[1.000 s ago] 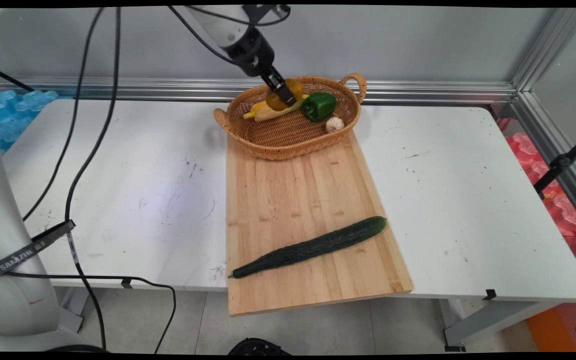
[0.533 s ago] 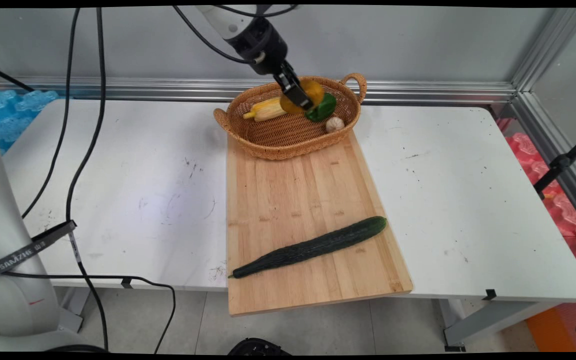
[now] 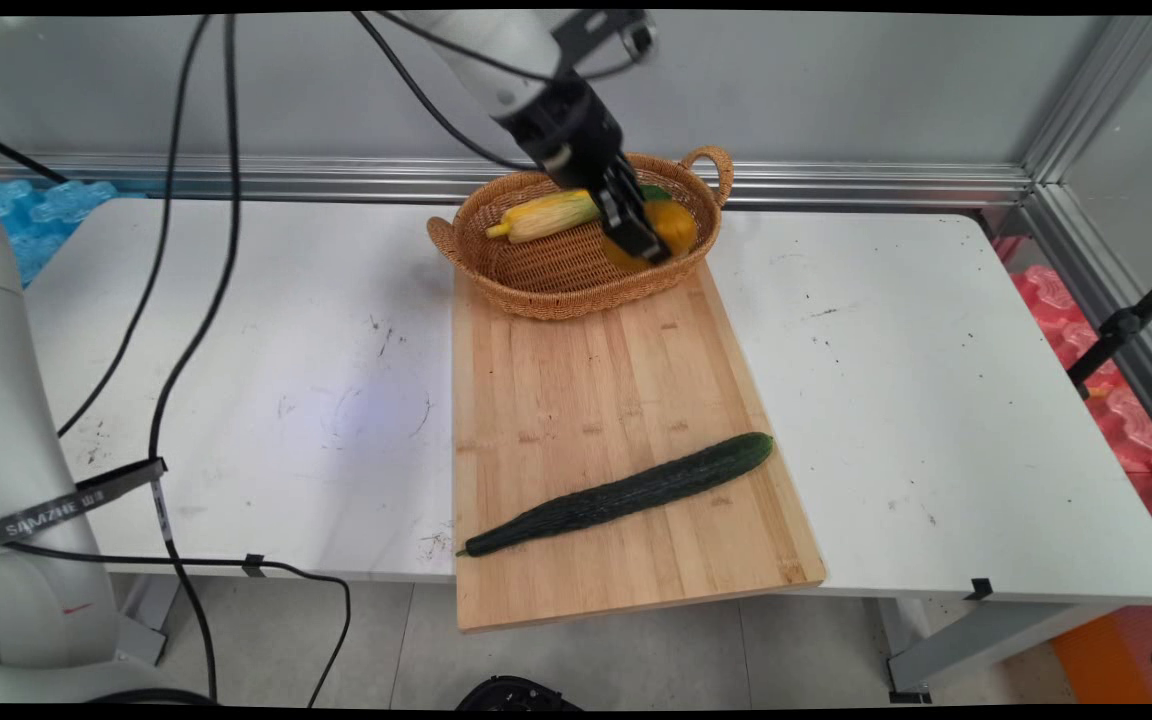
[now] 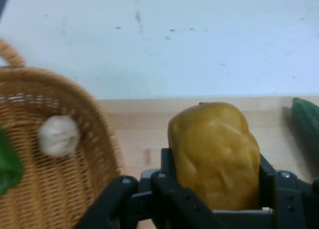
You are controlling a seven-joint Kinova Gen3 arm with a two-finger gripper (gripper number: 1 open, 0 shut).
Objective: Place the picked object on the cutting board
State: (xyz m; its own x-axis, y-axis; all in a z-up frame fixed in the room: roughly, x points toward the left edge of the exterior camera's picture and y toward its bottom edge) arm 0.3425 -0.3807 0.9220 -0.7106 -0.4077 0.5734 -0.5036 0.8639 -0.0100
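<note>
gripper [image 4: 214, 189] clenched on yellow pepper [image 4: 214, 154], carried in the air over basket's [image 3: 536, 290] near right rim | pepper lifted out; not set down anywhere | arm reaches in from upper left, hand tilted down toward cutting board [image 3: 596, 400] | corn [image 3: 546, 214], garlic [image 4: 59, 135] lie in basket; cucumber [image 3: 626, 492] on board's near end

White table [image 3: 936, 400]; grey wall [image 3: 836, 90] behind; tiled floor [image 3: 586, 660] below
</note>
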